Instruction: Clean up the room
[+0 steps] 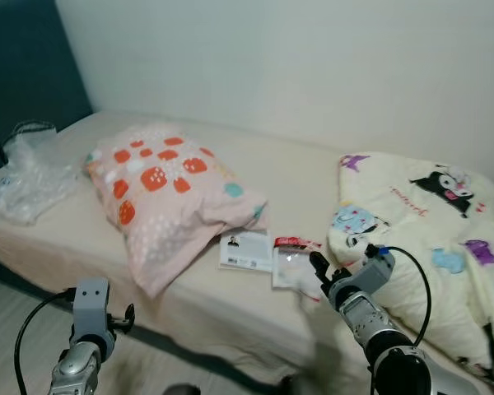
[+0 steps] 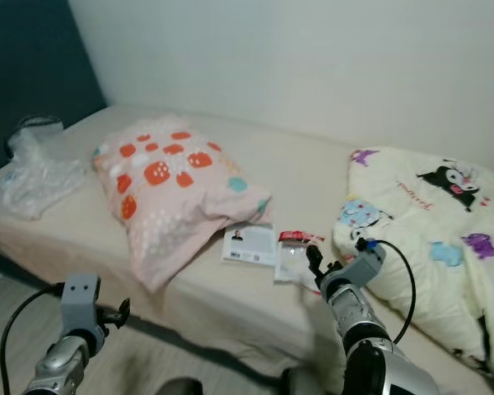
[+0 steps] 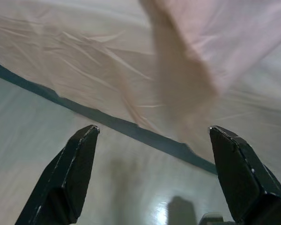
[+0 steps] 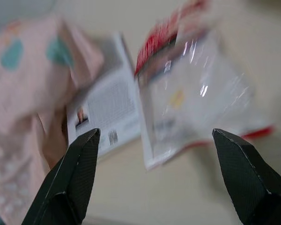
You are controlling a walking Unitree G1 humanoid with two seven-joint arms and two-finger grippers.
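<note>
Hovering low over the bed's (image 1: pixel 82 239) near edge, my right gripper (image 4: pixel 154 178) is spreading its fingers wide above the red-edged clear packet (image 1: pixel 293 262), which is lying just beside a white booklet (image 1: pixel 247 251) and the spotted pillow (image 1: pixel 169 193). My left gripper (image 3: pixel 152 173) is hanging open beside the bed. I am judging the slick film could slide away, or I might pinch the sheet too.

Silver arms (image 1: pixel 370 317) — black cables, long black fingers (image 4: pixel 72 178)

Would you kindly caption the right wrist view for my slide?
Open right end effector hovering over a red-edged clear packet beside a white booklet on the bed.
</note>
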